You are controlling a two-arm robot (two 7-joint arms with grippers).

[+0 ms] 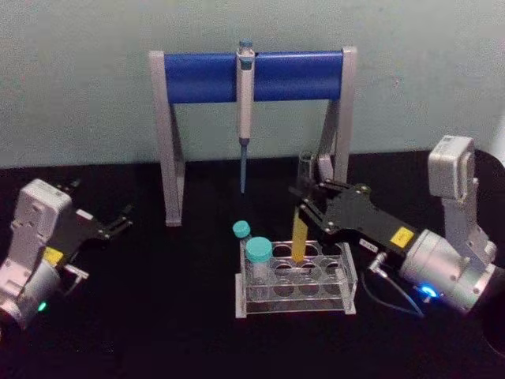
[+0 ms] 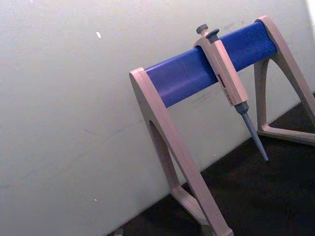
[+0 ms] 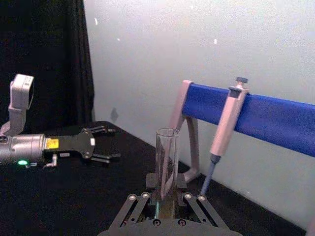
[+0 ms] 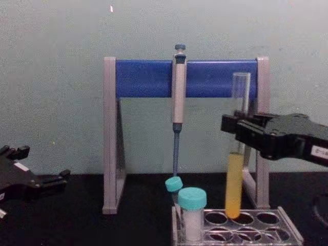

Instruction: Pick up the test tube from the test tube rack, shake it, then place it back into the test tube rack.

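nearest the robot, the test tube rack sits on the black surface, roughly dead centre. two teal-capped vials stand at its 9 o'clock end, one behind the other. the test tube is upright over the rack's back row, with yellow-orange liquid in the lower part and clear, uncapped glass up top. its round bottom is right at the rim of a hole, and i can't tell if it's inside the hole or just above it. the right end effector comes in from about 3 o'clock and is clamped on the tube just above the liquid line, a finger on either side of the glass. the left end effector sits well away at about 9 o'clock from the rack, fingers spread wide with nothing in them. further back at 12 o'clock is the grey-legged stand with a blue crossbar. a pipette hangs from the middle of it, tip down. behind all that is a pale wall.
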